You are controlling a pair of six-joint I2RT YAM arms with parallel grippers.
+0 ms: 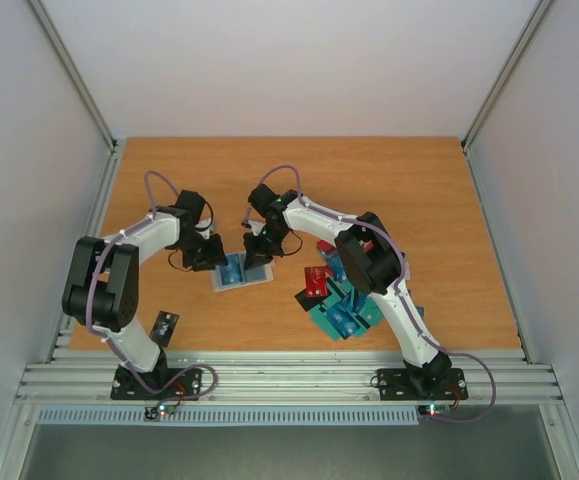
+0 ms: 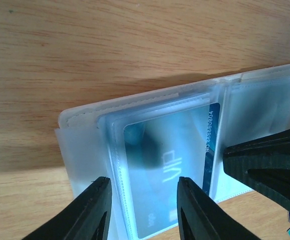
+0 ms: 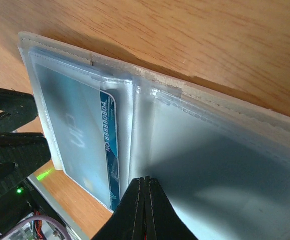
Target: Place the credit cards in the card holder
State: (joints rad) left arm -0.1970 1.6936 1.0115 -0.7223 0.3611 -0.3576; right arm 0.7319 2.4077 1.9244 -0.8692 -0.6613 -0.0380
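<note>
— Wooden table (image 1: 419, 200) on every side of the card holder (image 1: 241, 273)?
— Yes. Left of the holder, wood out to the table's left edge, with a black card on it and the left arm over it. Right at the holder's left rim, the left gripper (image 2: 145, 212).
— Fingers?
— Parted roughly halfway, straddling the left leaf, with nothing pinched between them. Cannot tell about contact with the sleeve.
— And the holder itself?
— Spread open and flat, long axis across the table and slightly slanted, with the fold pointing away from the table's near edge. One blue card (image 2: 170, 165) inside the left leaf's clear sleeve, long side parallel to the fold, number strip next to the fold.
— Right of the fold?
— Right gripper (image 3: 146, 210), fingers pressed fully together, tip down at the right leaf's sleeves, with nothing visibly between them.
— Farther right?
— Bare wood just beside the holder, then the heap of credit cards (image 1: 341, 298), teal, blue and red, well apart from it and partly under the right arm.
</note>
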